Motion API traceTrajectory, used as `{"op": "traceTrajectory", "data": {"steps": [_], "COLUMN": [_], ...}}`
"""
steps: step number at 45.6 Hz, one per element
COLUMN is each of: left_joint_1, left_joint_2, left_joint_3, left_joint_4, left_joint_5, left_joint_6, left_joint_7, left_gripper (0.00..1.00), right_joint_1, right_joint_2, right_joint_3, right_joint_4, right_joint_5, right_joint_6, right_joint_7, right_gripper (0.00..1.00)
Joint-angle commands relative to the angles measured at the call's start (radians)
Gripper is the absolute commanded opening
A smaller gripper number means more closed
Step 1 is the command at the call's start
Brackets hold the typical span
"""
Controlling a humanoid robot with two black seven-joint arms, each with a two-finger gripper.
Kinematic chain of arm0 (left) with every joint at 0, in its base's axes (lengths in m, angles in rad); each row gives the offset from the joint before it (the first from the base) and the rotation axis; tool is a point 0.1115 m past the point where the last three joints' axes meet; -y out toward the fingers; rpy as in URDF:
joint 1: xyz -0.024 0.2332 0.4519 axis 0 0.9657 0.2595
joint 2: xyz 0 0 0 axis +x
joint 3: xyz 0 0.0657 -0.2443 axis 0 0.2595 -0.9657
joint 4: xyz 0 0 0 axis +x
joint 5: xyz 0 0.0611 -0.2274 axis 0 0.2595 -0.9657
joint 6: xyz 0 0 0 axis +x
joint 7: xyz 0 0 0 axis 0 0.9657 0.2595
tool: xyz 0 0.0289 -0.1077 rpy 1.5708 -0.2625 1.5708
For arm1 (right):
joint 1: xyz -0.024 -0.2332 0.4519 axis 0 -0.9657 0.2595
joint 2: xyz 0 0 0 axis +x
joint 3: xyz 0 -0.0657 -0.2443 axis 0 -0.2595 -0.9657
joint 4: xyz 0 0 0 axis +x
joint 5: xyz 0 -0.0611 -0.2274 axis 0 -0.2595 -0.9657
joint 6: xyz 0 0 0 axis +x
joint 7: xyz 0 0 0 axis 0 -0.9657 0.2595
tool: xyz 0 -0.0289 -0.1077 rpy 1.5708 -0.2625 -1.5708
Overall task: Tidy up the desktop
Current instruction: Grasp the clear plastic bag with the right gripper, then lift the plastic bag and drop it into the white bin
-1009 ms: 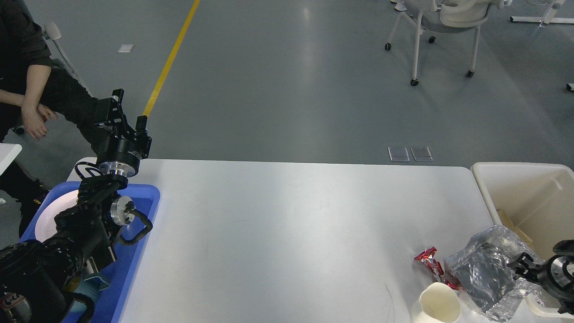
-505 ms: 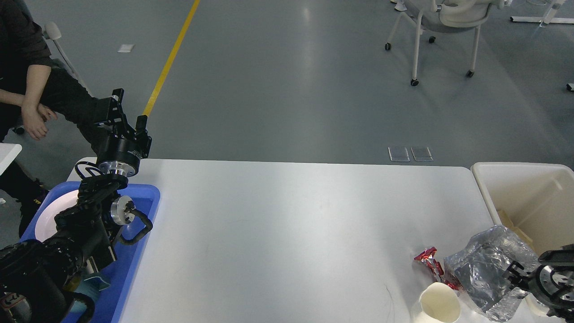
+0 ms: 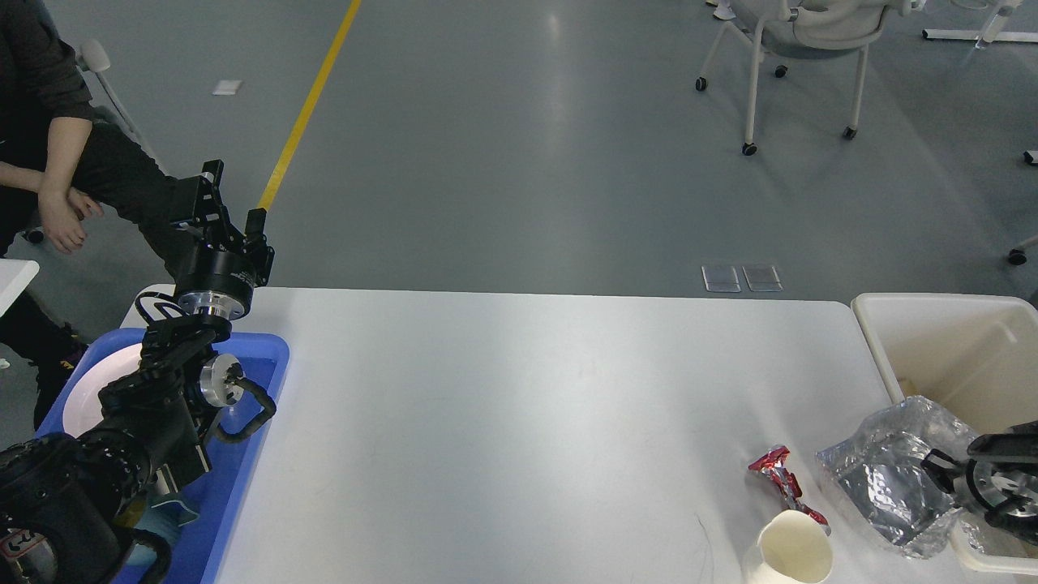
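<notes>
Crinkled silver foil bag [image 3: 892, 478] hangs from the right end effector [image 3: 941, 474], apparently clamped on it though fingers are unclear; carry it rightward over the cream bin [image 3: 932, 332] before releasing.

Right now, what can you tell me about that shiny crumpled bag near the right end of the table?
The silver foil bag is crinkled, reflective, dark inside and looks empty. It sits at the desktop's right end, just in front of the cream bin, with a red wrapper and a cream cup to its left. The right hand is at its right side; it grips the bag.
</notes>
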Motion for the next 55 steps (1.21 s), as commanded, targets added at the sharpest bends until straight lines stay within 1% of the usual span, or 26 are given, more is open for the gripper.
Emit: {"op": "traceTrajectory", "data": {"steps": [1,11,18,21,24,26,31,35,37,39,44,48,51,55], "left_joint_1": [0.0,0.0,0.0,0.0,0.002,0.0,0.002,0.0,0.0,0.0,0.0,0.0,0.0,0.0], "left_joint_2": [0.0,0.0,0.0,0.0,0.0,0.0,0.0,0.0,0.0,0.0,0.0,0.0,0.0,0.0], "left_joint_3": [0.0,0.0,0.0,0.0,0.0,0.0,0.0,0.0,0.0,0.0,0.0,0.0,0.0,0.0], "left_joint_4": [0.0,0.0,0.0,0.0,0.0,0.0,0.0,0.0,0.0,0.0,0.0,0.0,0.0,0.0], "left_joint_5": [0.0,0.0,0.0,0.0,0.0,0.0,0.0,0.0,0.0,0.0,0.0,0.0,0.0,0.0], "left_joint_6": [0.0,0.0,0.0,0.0,0.0,0.0,0.0,0.0,0.0,0.0,0.0,0.0,0.0,0.0], "left_joint_7": [0.0,0.0,0.0,0.0,0.0,0.0,0.0,0.0,0.0,0.0,0.0,0.0,0.0,0.0], "left_gripper": [0.96,0.96,0.97,0.96,0.96,0.97,0.96,0.96,0.96,0.96,0.96,0.97,0.96,0.97], "right_joint_1": [0.051,0.206,0.362,0.447,0.557,0.627,0.795,0.901,0.936,0.961,0.973,0.949,0.887,0.726], "right_joint_2": [0.002,-0.006,-0.059,-0.089,-0.104,-0.115,-0.136,-0.147,-0.159,-0.172,-0.182,-0.184,-0.185,-0.185], "right_joint_3": [0.003,0.015,0.015,0.012,0.009,0.007,0.015,0.013,0.015,0.015,0.016,-0.001,-0.02,-0.03], "right_joint_4": [0.002,0.031,0.118,0.166,0.197,0.206,0.208,0.198,0.195,0.194,0.191,0.168,0.114,0.01], "right_joint_5": [0.0,0.002,0.0,0.0,0.002,0.002,0.013,0.072,0.085,0.088,0.086,0.086,0.088,0.095], "right_joint_6": [-0.013,-0.003,0.018,0.046,0.11,0.173,0.354,0.51,0.558,0.578,0.578,0.543,0.479,0.353], "right_joint_7": [-0.001,0.0,0.0,0.0,0.0,-0.001,-0.006,-0.007,-0.007,-0.006,-0.006,-0.007,-0.007,-0.007], "right_gripper": [0.0,0.0,0.0,0.0,0.0,0.0,0.0,0.0,0.0,0.0,0.0,0.0,0.0,0.0]}}
